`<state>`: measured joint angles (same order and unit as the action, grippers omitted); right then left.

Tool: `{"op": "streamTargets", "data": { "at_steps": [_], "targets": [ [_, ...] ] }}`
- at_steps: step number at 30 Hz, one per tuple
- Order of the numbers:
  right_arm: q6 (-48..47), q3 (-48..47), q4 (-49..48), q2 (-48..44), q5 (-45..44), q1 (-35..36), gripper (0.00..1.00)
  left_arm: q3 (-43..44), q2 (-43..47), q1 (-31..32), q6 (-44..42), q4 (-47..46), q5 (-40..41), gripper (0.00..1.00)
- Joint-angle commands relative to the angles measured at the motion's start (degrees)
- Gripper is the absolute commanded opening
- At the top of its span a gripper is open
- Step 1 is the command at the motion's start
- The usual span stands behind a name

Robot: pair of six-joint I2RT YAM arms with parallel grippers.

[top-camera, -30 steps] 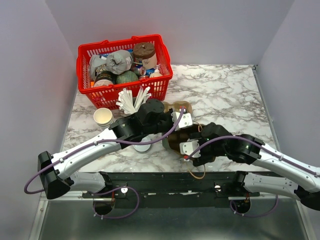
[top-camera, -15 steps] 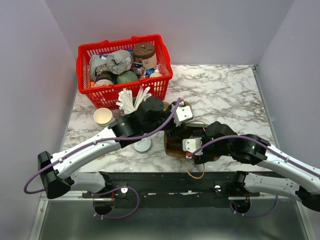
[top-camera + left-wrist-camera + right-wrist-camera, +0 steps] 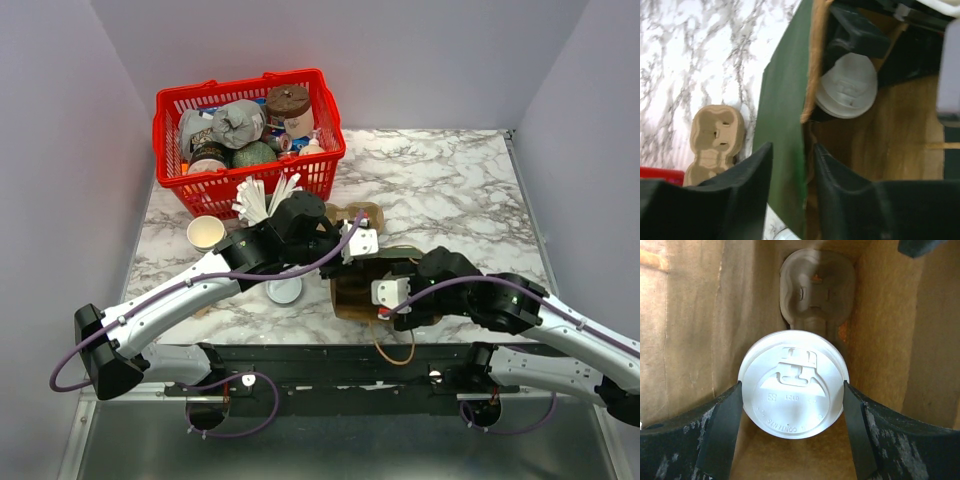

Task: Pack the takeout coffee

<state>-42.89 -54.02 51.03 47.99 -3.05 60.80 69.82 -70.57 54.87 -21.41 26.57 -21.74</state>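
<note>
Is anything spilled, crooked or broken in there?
Nothing stands out. The cup sits in the paper bag, its lid pressed on flat, with no spill or stain showing.

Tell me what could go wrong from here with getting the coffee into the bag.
The left gripper has its fingers apart around the wall of the bag, not pinching it, so the wall may sag in against the takeout coffee. The right gripper holds it at the level of the lid, and a squeeze there might pop it off. A pulp carrier lies deeper in the bag, so the coffee could land crooked and tip.
</note>
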Motion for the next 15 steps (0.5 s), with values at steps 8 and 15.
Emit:
{"op": "streamTargets", "data": {
  "at_steps": [8,15],
  "targets": [
    [-1.6,3.3,-3.8,-2.7,-7.8,-1.1,0.01,-0.7,-0.7,0.1,-0.9,-1.9,-10.2,0.0],
    [-2.2,2.4,-5.8,-2.8,-8.7,-4.7,0.01,1.3,-1.7,0.1,-6.4,-3.5,-3.1,0.0]
  ]
}}
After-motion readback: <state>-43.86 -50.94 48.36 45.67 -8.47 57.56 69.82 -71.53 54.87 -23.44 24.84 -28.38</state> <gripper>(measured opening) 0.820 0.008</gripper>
